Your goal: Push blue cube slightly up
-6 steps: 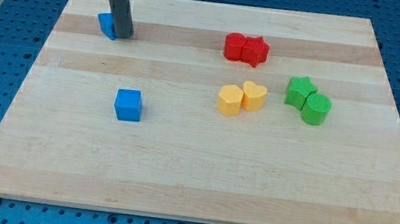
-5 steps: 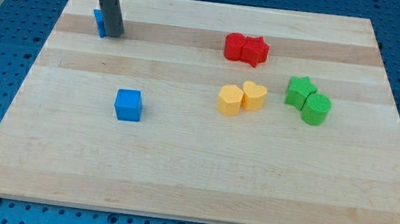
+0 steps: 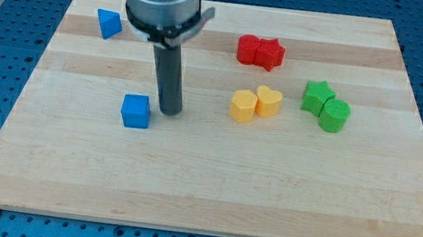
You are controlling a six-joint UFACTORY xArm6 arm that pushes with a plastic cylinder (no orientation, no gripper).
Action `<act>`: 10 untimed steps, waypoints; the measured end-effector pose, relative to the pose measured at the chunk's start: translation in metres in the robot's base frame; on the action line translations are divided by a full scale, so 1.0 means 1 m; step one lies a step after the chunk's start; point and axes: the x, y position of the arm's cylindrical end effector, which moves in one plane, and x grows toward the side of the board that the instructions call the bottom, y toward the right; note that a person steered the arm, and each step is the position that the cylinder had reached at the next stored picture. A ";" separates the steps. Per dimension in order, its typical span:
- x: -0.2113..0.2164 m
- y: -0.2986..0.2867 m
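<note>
The blue cube (image 3: 136, 111) sits on the wooden board (image 3: 210, 192) at the left of centre. My tip (image 3: 169, 112) rests on the board just to the right of the cube, a small gap apart from it. The dark rod rises from the tip to the grey arm head near the view's top. A second blue block (image 3: 108, 23), wedge-like in shape, lies near the board's top left corner.
Two red blocks (image 3: 260, 51) touch each other at the top centre. A yellow hexagon-like block (image 3: 242, 105) and a yellow heart (image 3: 268, 101) sit side by side right of centre. A green star (image 3: 318, 96) and green cylinder (image 3: 334, 116) stand further right.
My tip has left the blue block at the top left and moved down and right, to beside the blue cube. That top-left block sits slightly further left than before.
</note>
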 end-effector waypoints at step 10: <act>-0.032 -0.044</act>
